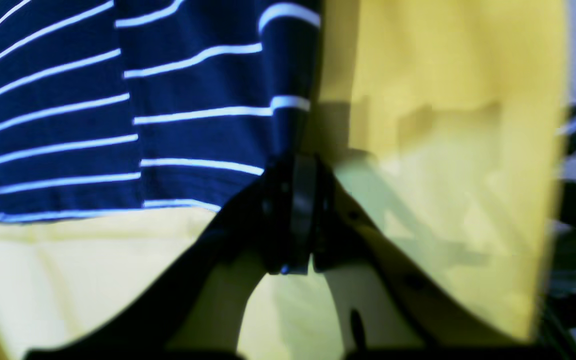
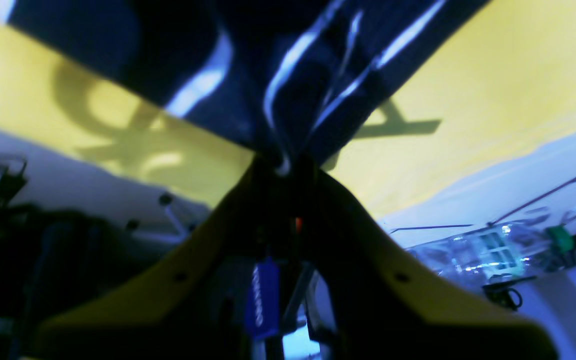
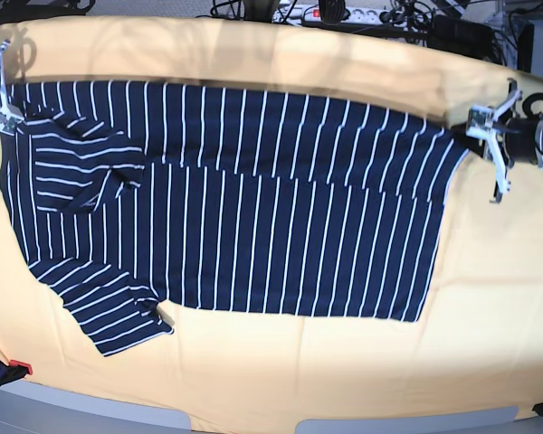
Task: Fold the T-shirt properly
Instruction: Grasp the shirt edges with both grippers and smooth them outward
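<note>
the t-shirt (image 3: 235,208) lies spread across the yellow cloth (image 3: 281,362) that covers the table, its stripes running top to bottom in the base view; one long edge is folded over along the far side, and a sleeve lies at the near left corner of that view; the left gripper (image 1: 295,172) is closed on the shirt's edge — the striped fabric (image 1: 118,110) hangs to one side of its pinched tips; the right gripper (image 2: 283,162) is likewise clamped shut on a bunched corner of the shirt (image 2: 293,75), at the base view's far left corner (image 3: 2,113); cables and a power strip (image 3: 335,13) lie beyond the table's far edge — blurred.
</note>
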Controlling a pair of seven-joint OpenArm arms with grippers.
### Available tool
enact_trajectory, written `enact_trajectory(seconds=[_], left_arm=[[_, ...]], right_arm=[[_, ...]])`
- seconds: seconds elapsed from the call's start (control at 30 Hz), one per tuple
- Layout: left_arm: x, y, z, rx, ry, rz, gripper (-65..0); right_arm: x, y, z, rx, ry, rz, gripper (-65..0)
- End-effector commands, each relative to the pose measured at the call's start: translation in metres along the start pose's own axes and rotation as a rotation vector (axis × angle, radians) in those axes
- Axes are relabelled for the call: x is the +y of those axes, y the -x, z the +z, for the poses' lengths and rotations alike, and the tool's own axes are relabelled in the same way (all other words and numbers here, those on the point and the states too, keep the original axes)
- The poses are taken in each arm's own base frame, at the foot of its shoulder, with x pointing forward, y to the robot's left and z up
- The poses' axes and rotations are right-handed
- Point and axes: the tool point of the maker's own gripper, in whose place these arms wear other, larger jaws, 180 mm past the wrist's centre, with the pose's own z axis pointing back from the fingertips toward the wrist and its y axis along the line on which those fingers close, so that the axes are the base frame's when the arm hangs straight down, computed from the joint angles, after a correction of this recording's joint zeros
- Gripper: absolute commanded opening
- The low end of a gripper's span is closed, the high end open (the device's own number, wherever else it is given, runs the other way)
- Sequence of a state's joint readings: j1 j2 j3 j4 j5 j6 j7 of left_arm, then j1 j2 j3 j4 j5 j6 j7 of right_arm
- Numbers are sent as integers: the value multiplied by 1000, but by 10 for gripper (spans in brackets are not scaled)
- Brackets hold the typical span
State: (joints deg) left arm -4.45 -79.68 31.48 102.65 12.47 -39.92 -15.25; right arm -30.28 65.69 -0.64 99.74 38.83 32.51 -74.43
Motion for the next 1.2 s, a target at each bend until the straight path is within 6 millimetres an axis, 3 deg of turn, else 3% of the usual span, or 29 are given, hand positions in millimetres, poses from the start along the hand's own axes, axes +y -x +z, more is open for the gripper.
enact_trajectory(seconds=[0.0, 0.2, 0.4, 0.53, 0.67, 0.83, 1.07, 1.17], left_arm=[[-1, 3, 12, 29, 12, -21, -650], [-24, -1, 17, 43, 91, -35, -650], [-26, 2, 29, 76, 111, -55, -650], [-27, -7, 27, 56, 115, -72, -650], [-35, -13, 24, 41, 139, -81, -650], [-48, -5, 21, 73, 182, -115, -650], [-49, -6, 21, 72, 183, -114, -650], [-49, -5, 21, 72, 183, -115, -445]], right_arm=[[-16, 13, 9, 61, 47, 22, -650], [-18, 20, 10, 98, 51, 20, -650], [-27, 23, 25, 108, 52, 49, -650], [-32, 24, 35, 100, 40, 66, -650], [-26, 20, 36, 79, 3, 91, -650], [-26, 20, 36, 79, 2, 91, -650], [-27, 20, 37, 79, 5, 76, -650], [-27, 20, 36, 79, 6, 68, -428]])
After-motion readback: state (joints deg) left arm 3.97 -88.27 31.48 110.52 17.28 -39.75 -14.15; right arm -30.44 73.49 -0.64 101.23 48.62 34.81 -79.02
